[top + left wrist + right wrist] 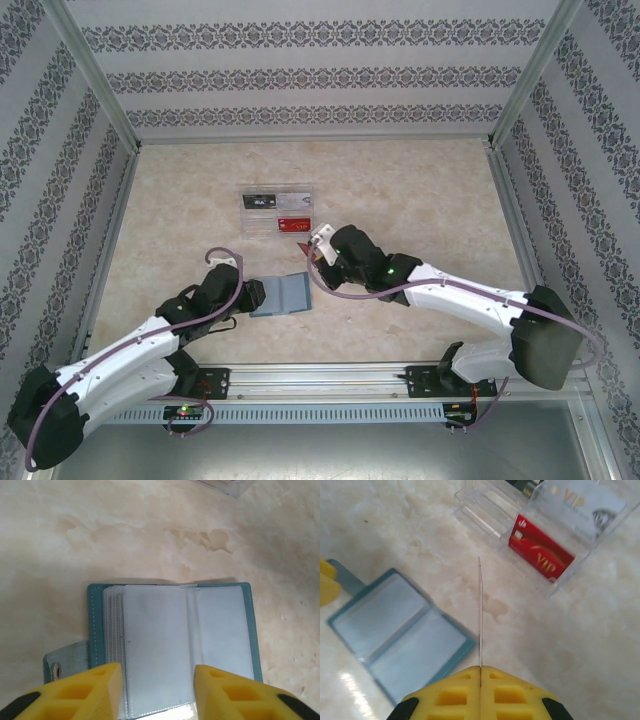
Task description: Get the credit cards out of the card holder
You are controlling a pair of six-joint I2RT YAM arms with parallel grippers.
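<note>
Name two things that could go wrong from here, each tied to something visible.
1. The right hand pinches the card by one edge; it could twist or slip before reaching the clear tray.
2. The left hand is open over the card holder, so nothing pins it; the holder may slide.

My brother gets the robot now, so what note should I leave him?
Left tool: open, over the card holder's near edge.
Right tool: shut on a card, held edge-on.
Holder lies open on the table; the sleeves showing look empty.
Clear tray has a red card and others.
Left to do: probably put this card in the tray, then check the stacked sleeves.
</note>
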